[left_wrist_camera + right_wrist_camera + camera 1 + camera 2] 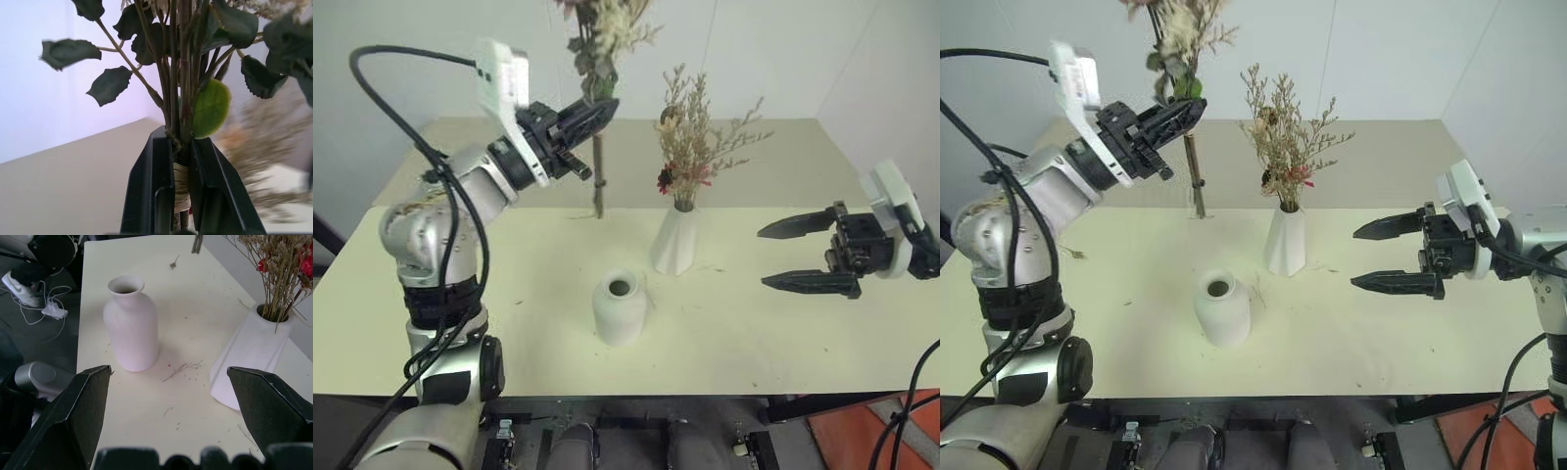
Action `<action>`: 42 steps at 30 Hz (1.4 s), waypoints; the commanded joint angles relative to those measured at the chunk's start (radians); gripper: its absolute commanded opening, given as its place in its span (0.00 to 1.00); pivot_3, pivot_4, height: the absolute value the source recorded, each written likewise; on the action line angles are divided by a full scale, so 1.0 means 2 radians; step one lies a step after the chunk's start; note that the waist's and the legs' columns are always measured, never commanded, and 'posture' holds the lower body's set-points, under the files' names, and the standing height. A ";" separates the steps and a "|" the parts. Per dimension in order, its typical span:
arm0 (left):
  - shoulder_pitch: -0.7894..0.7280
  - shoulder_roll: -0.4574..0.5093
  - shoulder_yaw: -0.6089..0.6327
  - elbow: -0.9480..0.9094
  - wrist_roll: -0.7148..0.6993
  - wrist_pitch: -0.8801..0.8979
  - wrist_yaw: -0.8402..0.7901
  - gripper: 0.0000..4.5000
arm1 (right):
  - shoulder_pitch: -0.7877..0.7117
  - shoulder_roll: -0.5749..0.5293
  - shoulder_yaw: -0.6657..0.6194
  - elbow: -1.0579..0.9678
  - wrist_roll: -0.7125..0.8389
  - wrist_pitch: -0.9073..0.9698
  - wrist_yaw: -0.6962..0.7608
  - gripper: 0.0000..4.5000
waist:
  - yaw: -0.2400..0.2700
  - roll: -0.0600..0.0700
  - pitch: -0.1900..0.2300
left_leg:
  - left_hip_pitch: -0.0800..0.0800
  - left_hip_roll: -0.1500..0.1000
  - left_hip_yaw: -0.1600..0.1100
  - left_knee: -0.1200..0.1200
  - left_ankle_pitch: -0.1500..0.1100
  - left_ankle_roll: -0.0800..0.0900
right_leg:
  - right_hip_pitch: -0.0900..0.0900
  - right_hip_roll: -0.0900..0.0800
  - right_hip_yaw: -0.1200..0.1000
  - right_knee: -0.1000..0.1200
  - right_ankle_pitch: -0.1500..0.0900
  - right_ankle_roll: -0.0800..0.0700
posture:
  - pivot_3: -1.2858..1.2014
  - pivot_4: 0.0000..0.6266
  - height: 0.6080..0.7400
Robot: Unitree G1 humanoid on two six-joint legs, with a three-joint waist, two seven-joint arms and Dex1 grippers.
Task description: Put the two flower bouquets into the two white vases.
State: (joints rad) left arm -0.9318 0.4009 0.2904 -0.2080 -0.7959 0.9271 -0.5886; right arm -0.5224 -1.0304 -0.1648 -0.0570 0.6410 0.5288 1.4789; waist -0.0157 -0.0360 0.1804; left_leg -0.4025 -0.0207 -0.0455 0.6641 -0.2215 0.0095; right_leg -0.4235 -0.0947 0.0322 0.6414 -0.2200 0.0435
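Clearly the rose bouquet is the item in play: it stands upright in the upper middle of the left eye view, its blooms cut off by the top edge and its stem end hanging free above the table, up and to the left of the short round vase. The left gripper is clamped on the bound part of the stems, a grip the left wrist view shows with both black fingers pressed against the twine wrap. That short vase sits low and central, mouth up and empty, so the bouquet's long axis already runs roughly the way the mouth faces; what remains, I judge, is to carry the stem end toward the lower right of the frame until it is over the mouth, then lower it. The left arm is bent high, forearm angled up toward the picture's centre. The twig bouquet already stands in the tall flared vase, just right of centre. At the right edge, the right gripper points left, jaws spread wide and empty, well apart from both vases.
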 commanded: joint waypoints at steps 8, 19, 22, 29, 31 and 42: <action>0.029 0.028 0.012 -0.048 -0.147 0.026 -0.051 0.03 | 0.013 -0.008 -0.022 -0.022 0.002 -0.030 0.004 1.00 | 0.000 0.000 0.000 | 0.001 0.000 0.000 0.000 0.000 0.000 | 0.001 0.000 0.000 0.000 0.000 0.000 | 0.52 0.24 1.00; 0.058 0.060 -0.027 -0.032 -0.149 0.013 -0.117 0.03 | 0.010 -0.004 -0.015 -0.028 0.000 -0.036 -0.001 1.00 | 0.000 0.000 0.000 | 0.001 0.000 0.001 0.000 0.000 0.000 | 0.001 0.001 0.001 0.000 0.000 0.000 | 0.52 0.24 1.00; 0.060 0.064 -0.031 -0.027 -0.144 0.005 -0.126 0.03 | 0.008 -0.003 -0.014 -0.029 0.001 -0.036 -0.002 1.00 | 0.001 0.000 0.000 | 0.001 0.000 0.001 0.000 0.000 0.000 | 0.001 0.001 0.001 0.000 0.000 0.000 | 0.52 0.24 1.00; 0.078 0.063 -0.048 -0.030 -0.131 -0.014 -0.142 0.03 | 0.008 -0.003 -0.015 -0.034 0.005 -0.033 -0.006 1.00 | 0.001 0.000 0.000 | 0.001 0.000 0.001 0.000 0.000 0.000 | 0.001 0.001 0.001 0.000 0.000 0.000 | 0.52 0.24 1.00; 0.082 0.063 -0.052 -0.030 -0.127 -0.020 -0.145 0.03 | 0.008 -0.003 -0.016 -0.035 0.005 -0.032 -0.007 1.00 | 0.001 0.000 0.000 | 0.001 0.000 0.001 0.000 0.000 0.000 | 0.001 0.001 0.001 0.000 0.000 0.000 | 0.52 0.24 1.00; 0.110 0.060 -0.068 -0.037 -0.106 -0.047 -0.157 0.03 | 0.018 0.001 -0.020 -0.044 0.010 -0.031 -0.015 1.00 | 0.001 0.000 0.000 | 0.001 0.000 0.001 0.000 0.000 0.000 | 0.001 0.001 0.001 0.000 0.000 0.000 | 0.52 0.24 1.00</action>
State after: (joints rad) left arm -0.7071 0.5210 0.1566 -0.2509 -1.0153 0.8553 -0.8934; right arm -0.4855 -1.0259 -0.1728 -0.1238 0.6436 0.4795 1.4542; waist -0.0142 -0.0359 0.1804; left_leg -0.4001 -0.0199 -0.0437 0.6643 -0.2215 0.0096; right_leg -0.4215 -0.0935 0.0337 0.6411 -0.2200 0.0434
